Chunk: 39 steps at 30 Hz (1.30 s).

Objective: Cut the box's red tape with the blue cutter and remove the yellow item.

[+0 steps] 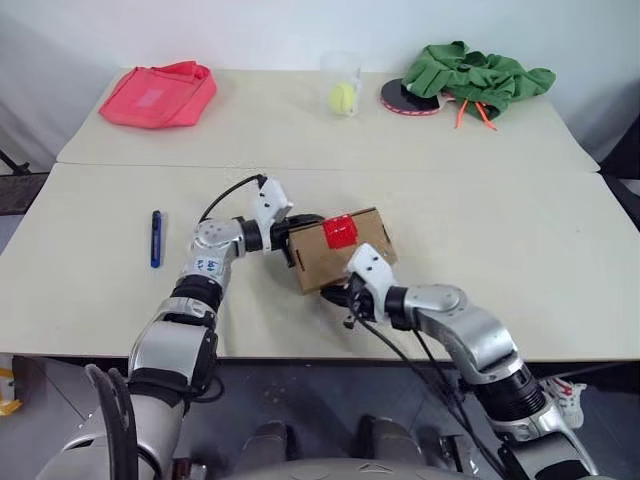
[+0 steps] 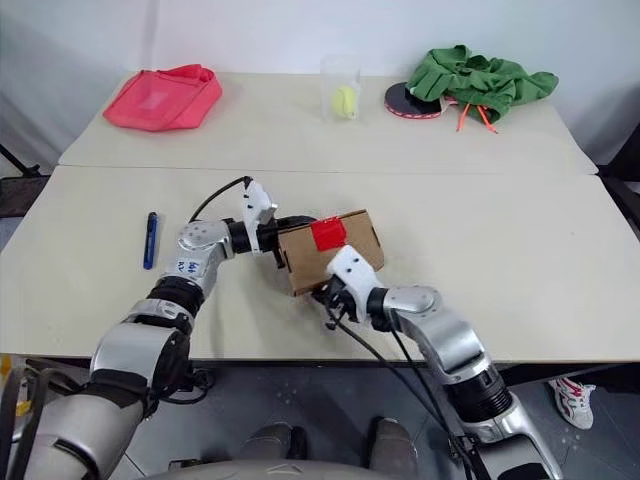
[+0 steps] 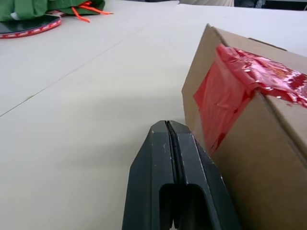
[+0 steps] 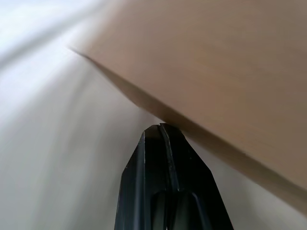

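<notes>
Box (image 1: pixel 338 252) mid-table on the near tabletop, red tape (image 1: pixel 340 233) patch on its top, wrapping over the edge. Left gripper (image 3: pixel 167 125) fully closed, empty, fingertips right beside the box's far side near the tape. Right gripper (image 4: pixel 159 127) also fully closed, holding nothing, tips at the box's lower near edge. Blue cutter (image 1: pixel 156 238) flat on the table, well apart to the left of the box, untouched. Far tabletop: pink-red bag (image 1: pixel 160 95), clear cup (image 1: pixel 342 82) with yellow-green ball (image 1: pixel 343 97), green cloth (image 1: pixel 474 75).
</notes>
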Each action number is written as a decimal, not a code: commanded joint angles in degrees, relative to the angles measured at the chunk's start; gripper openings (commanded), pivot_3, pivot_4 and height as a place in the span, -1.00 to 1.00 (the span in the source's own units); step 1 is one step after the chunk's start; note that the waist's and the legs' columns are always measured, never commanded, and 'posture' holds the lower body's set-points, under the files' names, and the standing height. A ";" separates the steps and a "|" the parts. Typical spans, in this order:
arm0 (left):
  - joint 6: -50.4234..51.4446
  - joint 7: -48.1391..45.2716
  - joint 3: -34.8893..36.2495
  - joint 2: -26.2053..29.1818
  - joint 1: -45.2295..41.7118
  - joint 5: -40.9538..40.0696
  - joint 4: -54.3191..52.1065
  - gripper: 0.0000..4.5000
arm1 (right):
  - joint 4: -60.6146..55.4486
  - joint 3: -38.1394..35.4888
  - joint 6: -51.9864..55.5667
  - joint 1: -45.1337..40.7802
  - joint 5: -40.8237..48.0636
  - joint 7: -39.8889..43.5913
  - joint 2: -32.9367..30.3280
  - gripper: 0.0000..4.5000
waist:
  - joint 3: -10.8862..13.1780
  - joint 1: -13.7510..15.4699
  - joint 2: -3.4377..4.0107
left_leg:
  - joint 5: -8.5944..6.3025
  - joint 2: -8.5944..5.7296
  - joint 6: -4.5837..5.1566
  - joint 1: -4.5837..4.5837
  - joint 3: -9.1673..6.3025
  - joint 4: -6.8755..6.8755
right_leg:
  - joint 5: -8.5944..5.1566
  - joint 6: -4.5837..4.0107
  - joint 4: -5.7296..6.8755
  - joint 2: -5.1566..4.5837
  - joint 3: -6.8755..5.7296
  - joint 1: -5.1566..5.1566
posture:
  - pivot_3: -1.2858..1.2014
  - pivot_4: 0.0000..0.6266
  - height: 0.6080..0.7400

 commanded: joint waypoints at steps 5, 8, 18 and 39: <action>-0.89 2.81 1.92 4.62 -1.85 1.81 3.54 -0.99 | -8.52 0.00 2.42 -4.17 -0.22 0.95 -3.76 -1.00 | 0.01 -0.11 -0.01 | 0.00 0.02 0.00 -0.01 0.00 0.05 | 0.00 0.00 0.11 0.00 0.03 -0.07 | 0.03 -0.52 1.00; -0.67 1.67 2.73 7.45 -1.56 1.69 3.47 -0.99 | -11.87 -1.72 4.95 -4.98 1.86 1.73 -5.98 -1.00 | 0.03 -0.14 -0.05 | -0.02 0.04 -0.03 -0.01 0.00 0.05 | 0.00 0.00 0.23 0.00 0.03 -0.13 | 0.03 -0.52 1.00; 17.03 -13.71 3.34 20.08 9.12 -2.35 -14.39 -0.99 | -11.16 -10.13 0.50 -5.84 1.89 8.93 -23.41 -1.00 | 0.06 -0.12 -0.09 | -0.10 0.05 -0.01 -0.07 0.01 0.14 | 0.00 0.00 0.26 0.00 0.04 -0.16 | 0.03 -0.52 1.00; 55.49 8.22 1.67 10.04 26.92 -11.11 -60.49 -0.99 | 32.59 -6.43 -25.49 -18.17 -10.47 11.57 -13.96 -1.00 | 0.12 -0.09 -0.20 | -0.10 0.09 -0.06 0.03 0.05 0.25 | 0.00 0.00 0.38 0.01 0.20 -0.09 | 0.03 -0.52 1.00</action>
